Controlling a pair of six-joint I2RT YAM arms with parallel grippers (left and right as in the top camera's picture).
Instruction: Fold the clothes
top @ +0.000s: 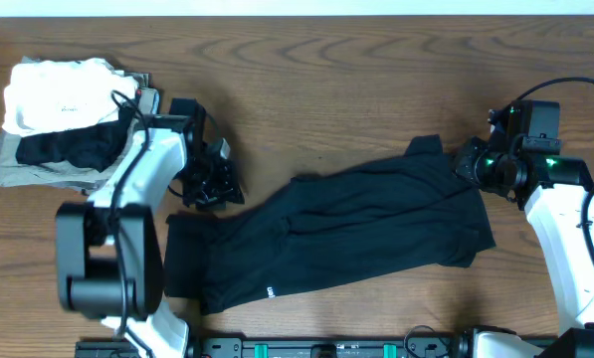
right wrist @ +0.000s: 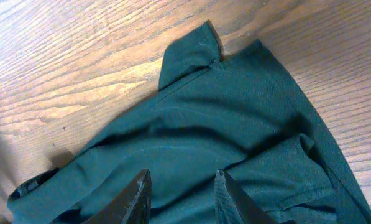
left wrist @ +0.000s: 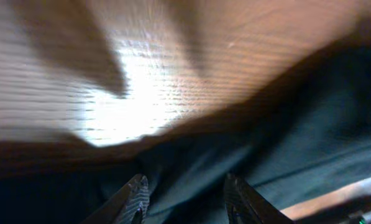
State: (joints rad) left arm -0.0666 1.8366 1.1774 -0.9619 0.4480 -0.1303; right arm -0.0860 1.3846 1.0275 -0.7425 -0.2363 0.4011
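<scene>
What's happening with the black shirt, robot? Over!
Left hand open, right hand open, one at each end. Black T-shirt lies rumpled. Folded pile sits apart.

One black T-shirt (top: 356, 224), one stack of folded garments (top: 48, 99), two robot arms (top: 142, 179)

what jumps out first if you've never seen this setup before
A large black short-sleeved T-shirt lies rumpled and slanted across the middle of the brown wooden table. A gripper hangs at each end of it: the left gripper by its left end, the right gripper at its upper right corner. A pile of folded garments, white on top, sits at the table's far left corner.
</scene>
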